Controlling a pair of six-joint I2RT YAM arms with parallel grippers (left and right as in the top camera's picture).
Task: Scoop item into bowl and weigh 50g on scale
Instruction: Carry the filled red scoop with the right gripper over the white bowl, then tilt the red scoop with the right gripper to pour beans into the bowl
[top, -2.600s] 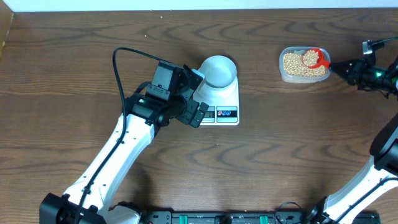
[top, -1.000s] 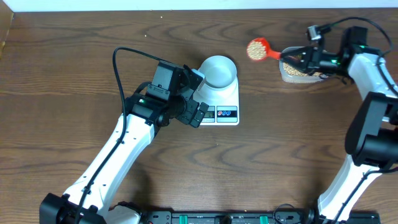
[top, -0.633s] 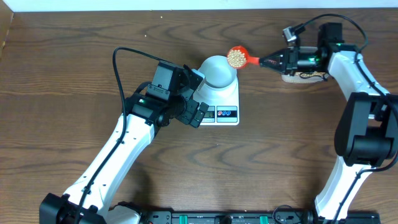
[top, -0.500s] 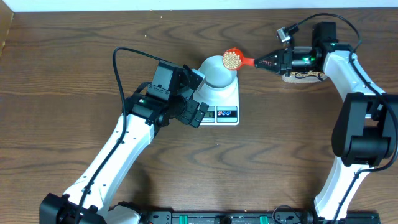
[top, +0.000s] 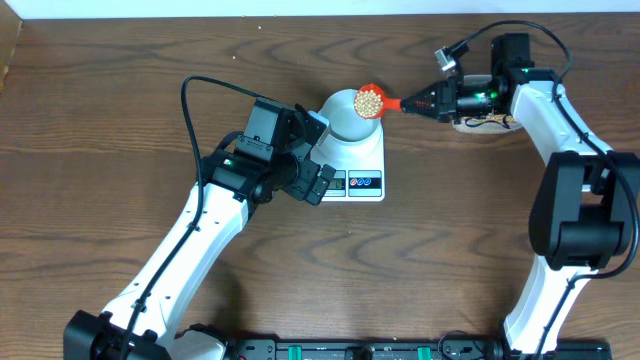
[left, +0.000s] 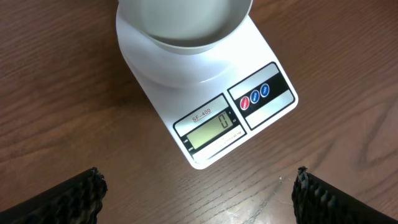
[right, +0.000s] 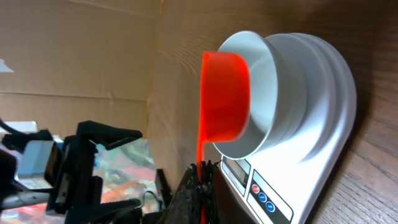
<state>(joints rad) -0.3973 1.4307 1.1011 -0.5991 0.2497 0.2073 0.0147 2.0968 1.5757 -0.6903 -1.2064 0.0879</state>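
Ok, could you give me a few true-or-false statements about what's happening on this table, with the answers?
1. The bowl sits on the scale. True.
2. The red scoop is empty. False: it holds beans.
3. The scale's display reads 0. True.
4. The left gripper holds the bowl. False: it is open, holds nothing, and hovers by the scale's front.
5. The right gripper is shut on the scoop's handle. True.

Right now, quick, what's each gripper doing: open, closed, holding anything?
Left gripper: open, holding nothing, beside the scale.
Right gripper: closed on the handle of the red scoop, beans in it, at the bowl rim.
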